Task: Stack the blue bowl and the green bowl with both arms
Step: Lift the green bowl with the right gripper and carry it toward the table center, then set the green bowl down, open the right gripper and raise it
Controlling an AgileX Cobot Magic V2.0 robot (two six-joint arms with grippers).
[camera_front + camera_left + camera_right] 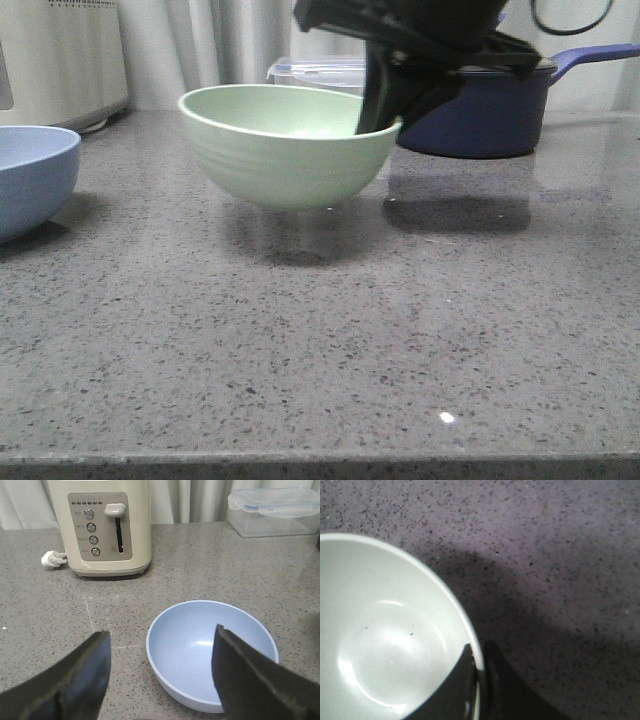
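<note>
above the middle of the desk (330,340) my right hand (385,110) pinches the green bowl (285,145) by its rim, tilted and lifted, so it could slip before reaching the blue bowl (30,175) at the left edge under my wide-open left hand (160,675).

Grey speckled countertop (300,350) under blue bowl (30,175), toaster (102,527)
</note>
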